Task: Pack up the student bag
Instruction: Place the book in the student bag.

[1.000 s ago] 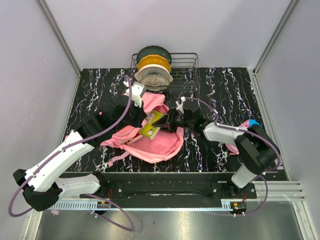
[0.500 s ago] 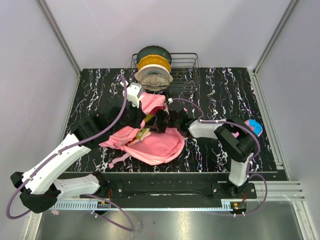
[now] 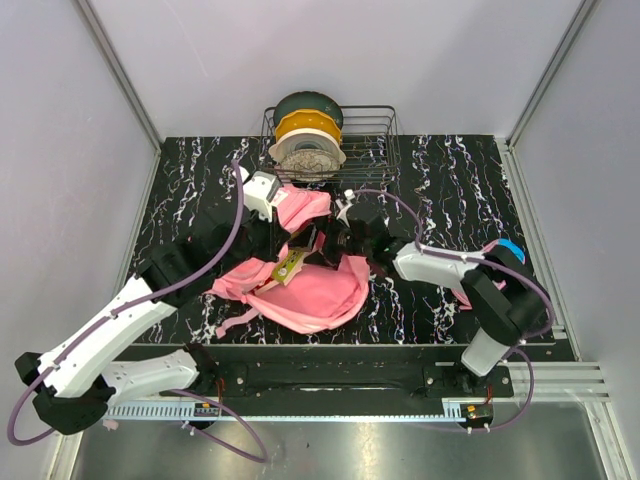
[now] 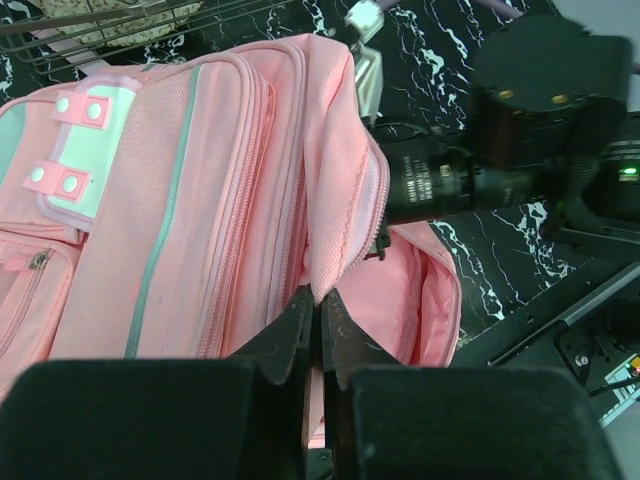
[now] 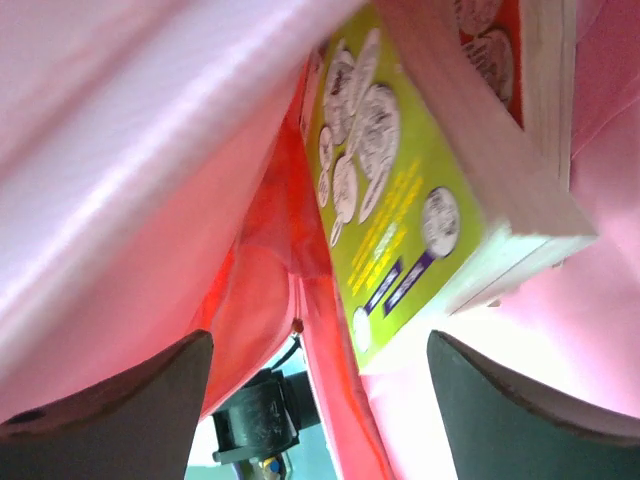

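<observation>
The student bag, a large soft pink backpack, lies in the middle of the black marbled table. My left gripper is shut on the fabric edge of the bag's main opening and holds it up. A book with a yellow-green cover sits in that opening. My right gripper is inside the bag among the pink lining, open, its fingers standing wide. The book lies loose just ahead of them, not gripped. From above, the right gripper is at the bag's mouth, beside the left gripper.
A wire dish rack with plates and bowls stands at the back, just behind the bag. A small pink pencil case with a blue end lies at the right, partly hidden behind the right arm. Grey walls close in the table.
My right gripper has gone from shut on the book to open, leaving the book in the bag's opening. The left gripper has kept its hold on the bag's edge, staying in place.
</observation>
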